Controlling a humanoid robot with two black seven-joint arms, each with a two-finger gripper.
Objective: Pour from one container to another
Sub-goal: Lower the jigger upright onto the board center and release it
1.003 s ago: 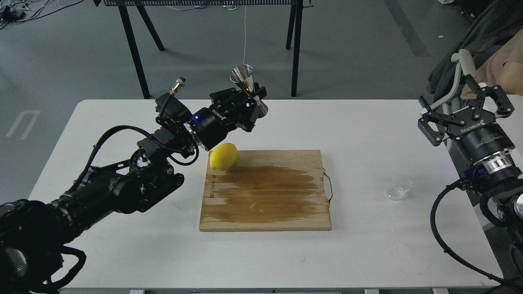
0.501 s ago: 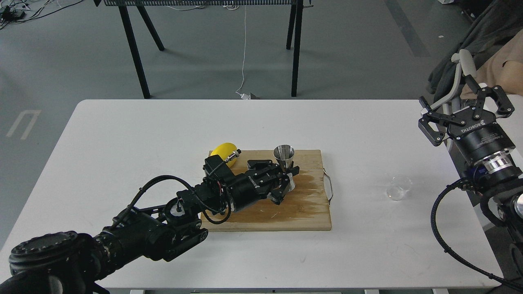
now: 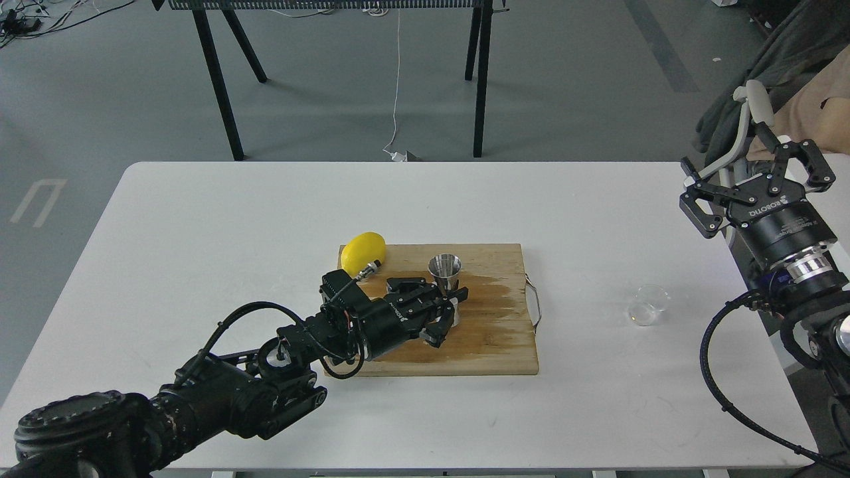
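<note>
On the cutting board (image 3: 491,352), just right of the lemon (image 3: 362,253) at its far-left corner, my left gripper (image 3: 446,307) is letting go of the steel jigger (image 3: 445,279), which stands upright, its base hidden behind my fingers. Right of the board, the clear glass cup (image 3: 648,305) waits on the table, contents hard to make out. Farther right, my right gripper (image 3: 757,178) hangs spread apart, empty.

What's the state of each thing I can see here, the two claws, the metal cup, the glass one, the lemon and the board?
left gripper: opening, letting go of the steel jigger
steel jigger: upright on the board
right gripper: open, empty
glass cup: upright on the table, ungripped
lemon: whole
cutting board: partly wet-stained
</note>
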